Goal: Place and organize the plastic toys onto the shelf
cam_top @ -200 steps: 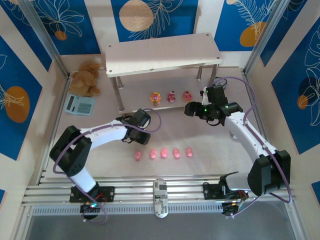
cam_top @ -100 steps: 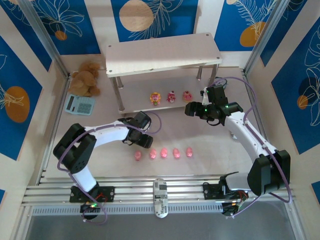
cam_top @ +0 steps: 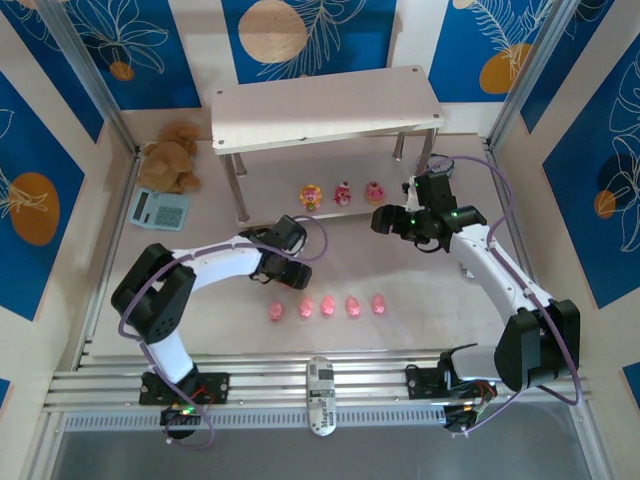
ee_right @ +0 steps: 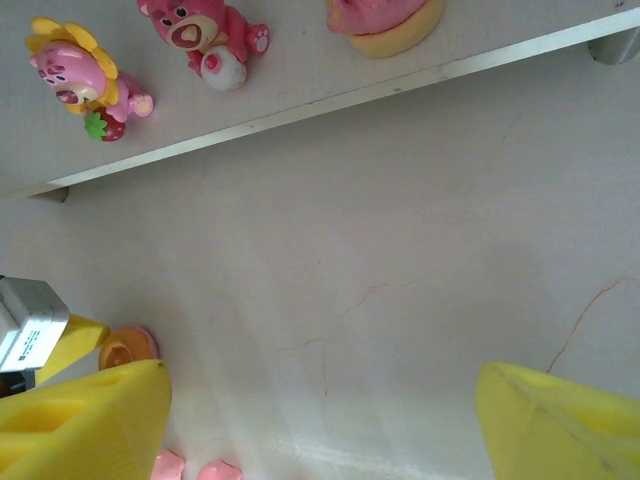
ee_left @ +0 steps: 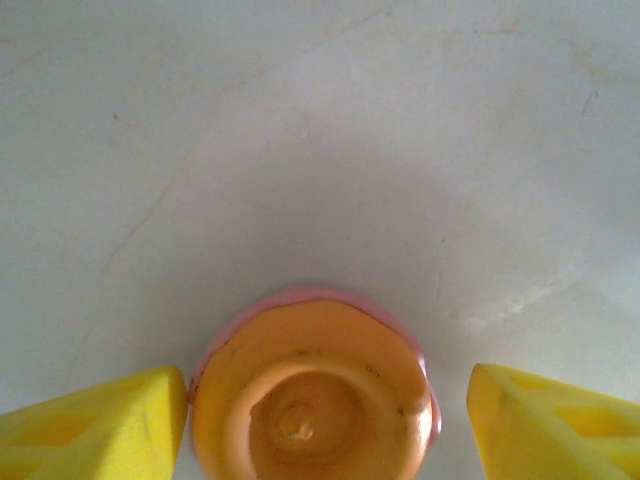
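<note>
My left hand [cam_top: 293, 274] is down at the table [cam_top: 400, 282], and the flat orange round piece [ee_left: 315, 392] lies right between its yellow fingers [ee_left: 100, 430] in the left wrist view. It is flat on the table with its swirled face up and a pink rim showing round the far edge. The piece is round, so there is no long axis to line up with. What matters is that it sits off-centre in the gap: hard up against one finger, possibly touching it, and clear of the other. The hand is spread wide and grips nothing yet. I judge that closing from here would nudge the piece sideways before it is pinched, so I would go gently. The shelf [cam_top: 320, 105] stands to the far side, and on its lower board are the three pink-and-yellow figures [ee_right: 205, 35] in a row. The five piglets [cam_top: 328, 306] line up on the table just to the near side of the left hand. My right hand [cam_top: 382, 218] hangs over bare table near the right end of the lower board, fingers wide apart and empty. It is well apart from the orange piece, so the left arm is plainly the nearer one for this pick
</note>
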Available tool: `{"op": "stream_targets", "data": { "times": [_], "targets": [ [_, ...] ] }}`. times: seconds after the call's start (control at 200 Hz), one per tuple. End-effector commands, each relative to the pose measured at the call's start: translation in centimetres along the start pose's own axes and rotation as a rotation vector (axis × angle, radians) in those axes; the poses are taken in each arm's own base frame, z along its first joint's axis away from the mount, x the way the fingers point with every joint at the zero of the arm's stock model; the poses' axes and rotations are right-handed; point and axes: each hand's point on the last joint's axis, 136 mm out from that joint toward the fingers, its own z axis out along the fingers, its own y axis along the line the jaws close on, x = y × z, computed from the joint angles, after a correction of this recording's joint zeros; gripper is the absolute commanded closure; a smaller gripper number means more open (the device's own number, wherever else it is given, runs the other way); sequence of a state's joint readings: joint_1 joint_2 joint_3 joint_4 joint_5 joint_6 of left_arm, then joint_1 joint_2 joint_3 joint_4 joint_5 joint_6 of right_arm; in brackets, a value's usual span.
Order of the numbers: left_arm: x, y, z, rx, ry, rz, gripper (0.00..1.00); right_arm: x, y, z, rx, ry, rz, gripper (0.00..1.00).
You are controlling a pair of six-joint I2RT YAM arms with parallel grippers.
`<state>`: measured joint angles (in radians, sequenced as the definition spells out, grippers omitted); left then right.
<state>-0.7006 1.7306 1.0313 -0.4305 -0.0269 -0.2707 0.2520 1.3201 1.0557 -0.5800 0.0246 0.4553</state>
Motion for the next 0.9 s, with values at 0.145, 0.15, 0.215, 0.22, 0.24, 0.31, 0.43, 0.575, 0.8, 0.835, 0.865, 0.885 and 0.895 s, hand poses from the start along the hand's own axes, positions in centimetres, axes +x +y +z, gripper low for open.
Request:
{"op": "stream_targets", "data": {
  "times": [0.145,0.15,0.215,0.22,0.24,0.31,0.43,0.575,0.8,0.835,0.865,0.885,0.895],
  "targets": [
    [1.2,0.2,1.0,-0.019,0.069,0.015,0.27,0.5,-0.4,0.4,-0.019,0.02,0.011,0.2],
    [1.2,0.2,1.0,-0.019,0.071,0.017,0.27,0.5,-0.4,0.5,-0.02,0.021,0.01,0.2],
    [1.6,0.2,0.9,-0.024,0.082,0.02,0.27,0.5,-0.4,0.5,-0.023,0.021,0.012,0.2],
    [1.6,0.2,0.9,-0.024,0.082,0.02,0.27,0.5,-0.4,0.5,-0.023,0.021,0.012,0.2],
    [1.7,0.2,0.9,-0.025,0.085,0.021,0.27,0.5,-0.5,0.5,-0.022,0.021,0.015,0.2],
    [2.1,0.2,0.9,-0.028,0.094,0.022,0.27,0.4,-0.5,0.5,-0.025,0.019,0.016,0.2],
    [2.4,0.3,1.2,-0.032,0.102,0.022,0.28,0.4,-0.6,0.5,-0.023,0.017,0.02,0.2],
    [2.7,0.2,1.4,-0.028,0.117,0.018,0.31,0.4,-0.7,0.5,-0.024,0.018,0.02,0.2],
    [3.4,0.7,1.0,-0.049,0.122,0.021,0.48,0.2,-0.7,0.5,-0.027,0.013,0.024,0.2],
    [3.3,0.8,0.9,-0.051,0.116,0.021,0.49,0.1,-0.7,0.5,-0.029,0.012,0.024,0.2],
    [3.2,0.8,0.6,-0.055,0.108,0.02,0.5,0.1,-0.7,0.5,-0.028,0.012,0.024,0.2],
    [3.1,0.8,0.5,-0.057,0.104,0.021,0.51,0.1,-0.7,0.5,-0.028,0.012,0.024,0.2],
    [3.0,0.9,0.4,-0.057,0.101,0.02,0.51,0.1,-0.7,0.5,-0.028,0.013,0.024,0.2]
  ]
}}
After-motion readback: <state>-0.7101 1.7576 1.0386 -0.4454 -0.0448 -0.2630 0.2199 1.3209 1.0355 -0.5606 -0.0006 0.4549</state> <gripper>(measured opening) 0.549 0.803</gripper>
